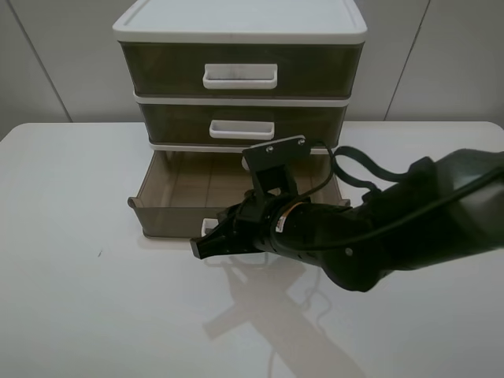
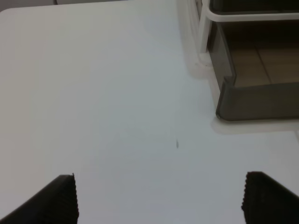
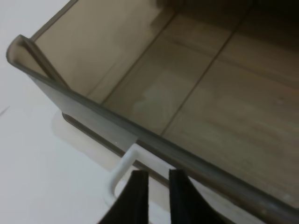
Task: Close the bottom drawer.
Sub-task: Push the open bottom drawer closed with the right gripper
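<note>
The bottom drawer of the white-framed unit is pulled out and its smoky brown inside is empty. It also shows in the left wrist view and the right wrist view. Its white loop handle sticks out at the front, and shows in the right wrist view too. My right gripper is right in front of the drawer's front wall at the handle. In the right wrist view its fingers stand almost together with nothing between them. My left gripper is open and empty over the bare table, left of the drawer.
The two upper drawers are pushed in. The unit stands at the back of a white table against a pale wall. The right arm's black body and cable lie across the table in front of the unit.
</note>
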